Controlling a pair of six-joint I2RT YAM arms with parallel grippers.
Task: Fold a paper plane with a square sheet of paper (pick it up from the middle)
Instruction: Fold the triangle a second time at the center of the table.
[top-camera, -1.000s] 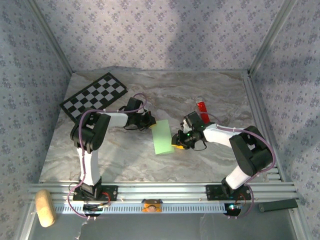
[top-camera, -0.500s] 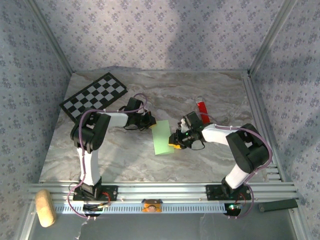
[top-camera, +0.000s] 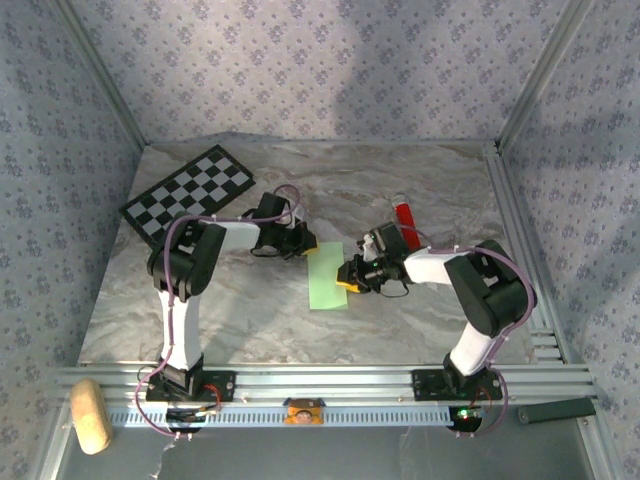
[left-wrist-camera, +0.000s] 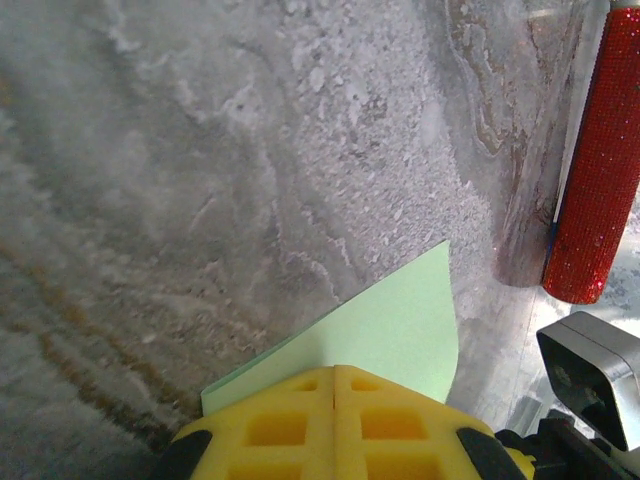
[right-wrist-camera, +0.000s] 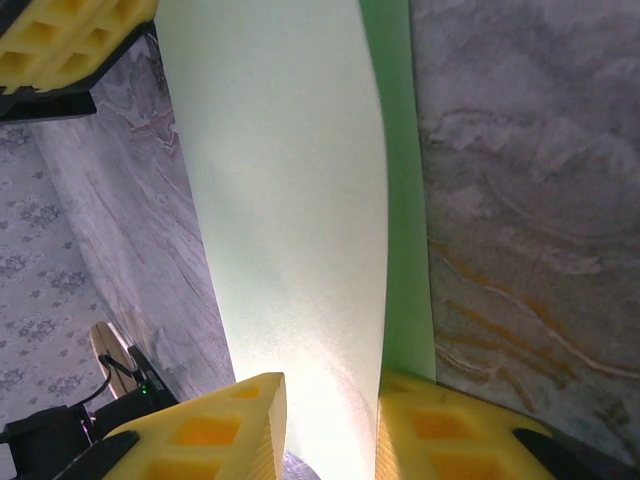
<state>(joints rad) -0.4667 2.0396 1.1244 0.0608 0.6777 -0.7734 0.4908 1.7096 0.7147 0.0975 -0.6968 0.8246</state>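
The square sheet of paper (top-camera: 328, 278) is light green and lies folded over on the marble table, mid-table between the two arms. My left gripper (top-camera: 308, 247) is shut on its far upper corner; in the left wrist view the yellow pads (left-wrist-camera: 280, 420) meet over the green sheet (left-wrist-camera: 400, 320). My right gripper (top-camera: 347, 280) is at the sheet's right side. In the right wrist view the curved flap (right-wrist-camera: 290, 200) rises between its fingers (right-wrist-camera: 330, 400), which stand a little apart and press on the bend. The left gripper's pad (right-wrist-camera: 70, 40) shows at the flap's far end.
A red glittery tube (top-camera: 404, 217) lies just behind the right gripper, also close to the paper's corner (left-wrist-camera: 600, 170). A checkerboard (top-camera: 190, 190) sits at the back left. A cork-coloured block (top-camera: 90, 415) and a black bar (top-camera: 555, 410) rest beyond the front rail.
The right gripper has slid left against the sheet with its jaws narrowing, and the sheet now looks narrower. The left gripper has shifted slightly right with its corner.
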